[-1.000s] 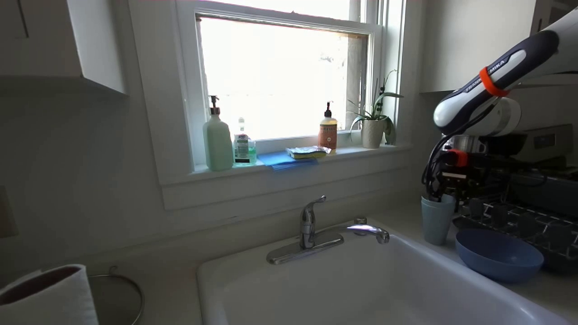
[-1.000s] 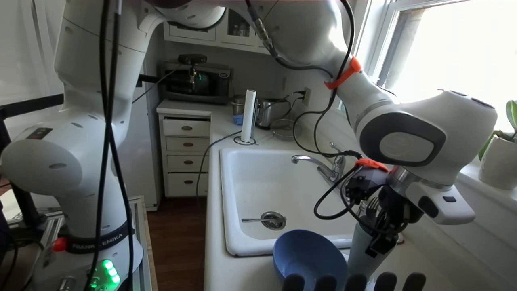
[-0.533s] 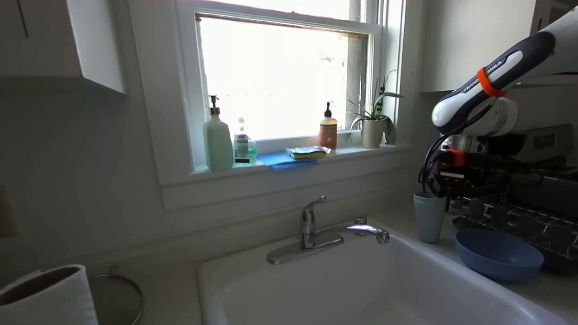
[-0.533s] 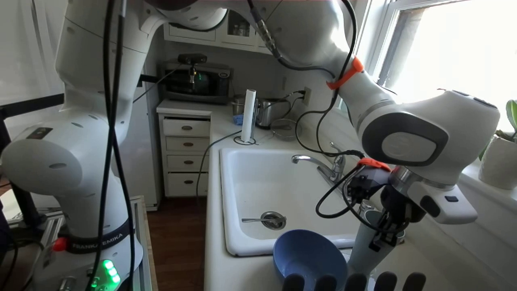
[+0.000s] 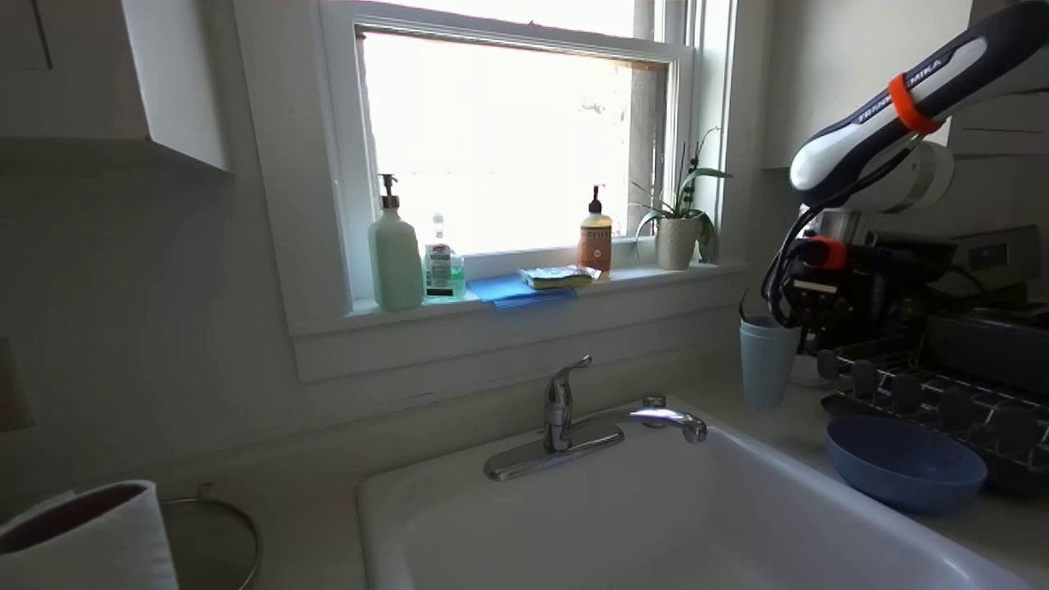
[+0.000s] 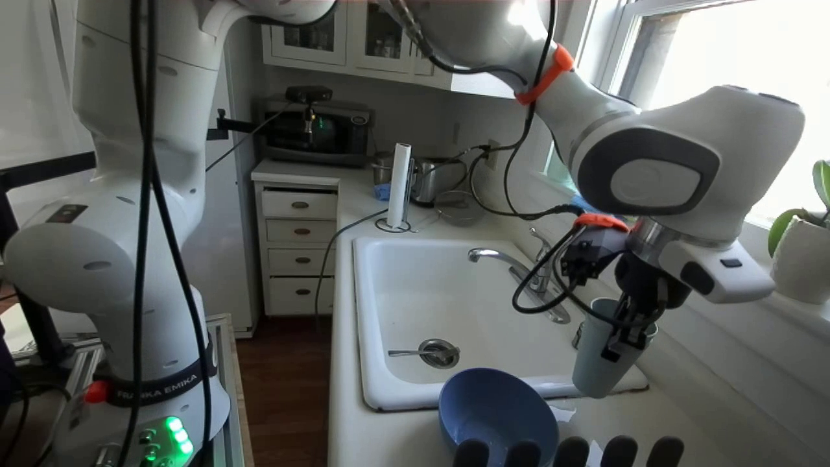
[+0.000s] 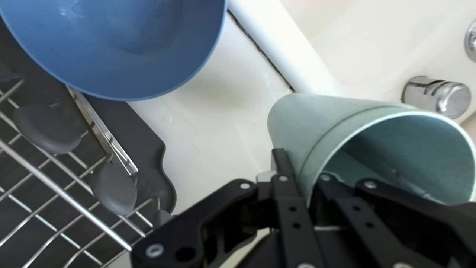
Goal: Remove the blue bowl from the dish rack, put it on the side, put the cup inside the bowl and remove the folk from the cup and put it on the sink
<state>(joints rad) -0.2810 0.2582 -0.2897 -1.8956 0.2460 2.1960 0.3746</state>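
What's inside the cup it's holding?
Inside the cup, the wrist view shows a slender metal utensil, likely the fork, and one finger of the tool. The bottom, and anything on it, is hidden by the near wall.

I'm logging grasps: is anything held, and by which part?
The gripper holds the cup by its rim, one finger inside, one outside the wall.

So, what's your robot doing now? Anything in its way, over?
Gripper shut on the cup. Cup not in the blue bowl yet. Dish rack close beside bowl, possibly a snag.
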